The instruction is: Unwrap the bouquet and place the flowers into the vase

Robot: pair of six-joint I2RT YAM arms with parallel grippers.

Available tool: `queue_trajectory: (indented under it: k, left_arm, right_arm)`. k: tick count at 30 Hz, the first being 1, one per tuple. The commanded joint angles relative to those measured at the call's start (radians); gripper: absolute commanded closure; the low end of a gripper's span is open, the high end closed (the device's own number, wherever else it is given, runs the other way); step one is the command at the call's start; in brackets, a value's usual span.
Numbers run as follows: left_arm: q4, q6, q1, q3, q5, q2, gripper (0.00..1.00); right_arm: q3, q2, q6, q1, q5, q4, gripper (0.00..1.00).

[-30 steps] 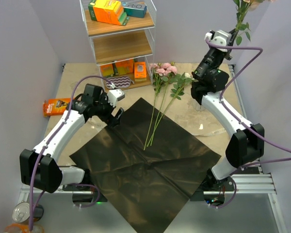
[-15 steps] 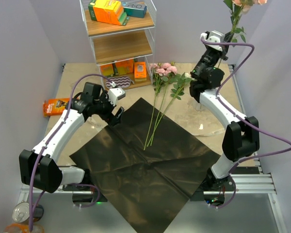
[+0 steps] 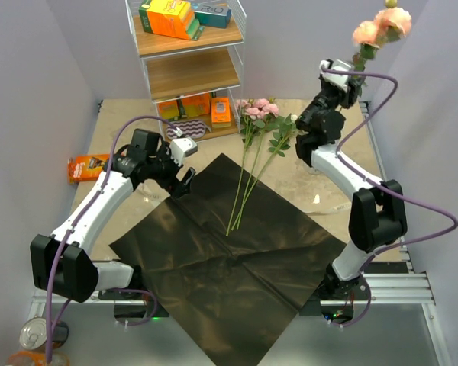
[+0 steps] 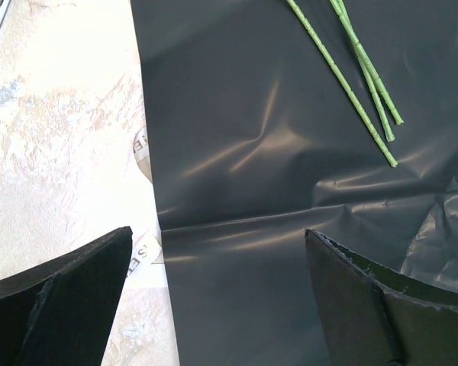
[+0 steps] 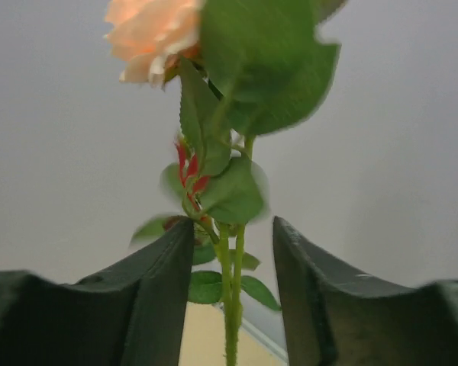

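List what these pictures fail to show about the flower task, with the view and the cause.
Vase: in no view; the right arm may cover it in the top view.
Peach roses' stem ends: right wrist view, cut by the bottom edge; top view, behind that arm.
Lying flowers' heads: left wrist view, cut by the top edge.

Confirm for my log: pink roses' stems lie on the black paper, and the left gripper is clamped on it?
Not clamped: the left wrist view shows the left gripper open over the black paper. The stems of the pink roses do lie on it.
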Motion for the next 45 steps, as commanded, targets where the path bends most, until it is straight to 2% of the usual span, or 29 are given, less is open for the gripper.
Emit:
queue_trajectory:
  k: [1, 2, 4, 5, 8, 14, 16, 19, 20, 23, 26, 35, 38, 42, 45]
  left_arm:
    - [0.003, 0.016, 0.005, 0.041, 0.006, -0.038, 0.01]
    - [-0.001, 0.014, 0.005, 0.047, 0.003, -0.041, 0.01]
    - [-0.003, 0.011, 0.005, 0.050, -0.002, -0.055, 0.01]
    - [-0.004, 0.010, 0.005, 0.053, -0.002, -0.058, 0.01]
    - [-0.006, 0.004, 0.005, 0.061, 0.003, -0.070, 0.01]
    - [-0.024, -0.009, 0.005, 0.078, 0.010, -0.096, 0.01]
    - [-0.024, -0.012, 0.005, 0.078, 0.004, -0.109, 0.01]
    - [-0.029, -0.022, 0.005, 0.076, -0.007, -0.116, 0.01]
    - [-0.030, -0.025, 0.005, 0.076, -0.013, -0.118, 0.01]
    - [-0.029, -0.038, 0.005, 0.075, -0.020, -0.118, 0.01]
    - [-0.030, -0.044, 0.005, 0.075, -0.023, -0.115, 0.01]
    - [-0.021, -0.018, 0.005, 0.073, -0.071, -0.136, 0.01]
    - [-0.005, -0.004, 0.005, 0.062, -0.068, -0.153, 0.01]
    - [0.003, 0.023, 0.005, 0.049, -0.074, -0.164, 0.01]
    - [0.008, 0.036, 0.005, 0.039, -0.097, -0.162, 0.01]
  right_arm:
    - [-0.057, -0.184, 0.234, 0.006, 0.108, -0.056, 0.39]
    - [-0.071, -0.215, 0.339, 0.009, 0.092, -0.196, 0.36]
    - [-0.085, -0.284, 0.438, 0.010, 0.071, -0.340, 0.29]
    - [-0.080, -0.300, 0.514, 0.016, 0.057, -0.479, 0.28]
    - [-0.077, -0.352, 0.604, 0.036, 0.011, -0.647, 0.28]
    - [-0.088, -0.407, 0.618, 0.102, -0.145, -0.797, 0.27]
    - [-0.082, -0.429, 0.619, 0.121, -0.251, -0.833, 0.27]
    - [-0.043, -0.423, 0.612, 0.187, -0.317, -0.912, 0.27]
    - [-0.020, -0.412, 0.622, 0.219, -0.333, -0.996, 0.26]
    - [0.114, -0.319, 0.730, 0.250, -0.366, -1.202, 0.25]
    - [0.153, -0.220, 0.845, 0.271, -0.386, -1.320, 0.25]
    - [0.237, 0.088, 1.030, 0.274, -0.514, -1.451, 0.31]
    - [0.285, 0.180, 1.069, 0.270, -0.498, -1.488, 0.31]
    - [0.348, 0.283, 1.142, 0.260, -0.455, -1.549, 0.24]
    - [0.382, 0.341, 1.172, 0.253, -0.446, -1.578, 0.23]
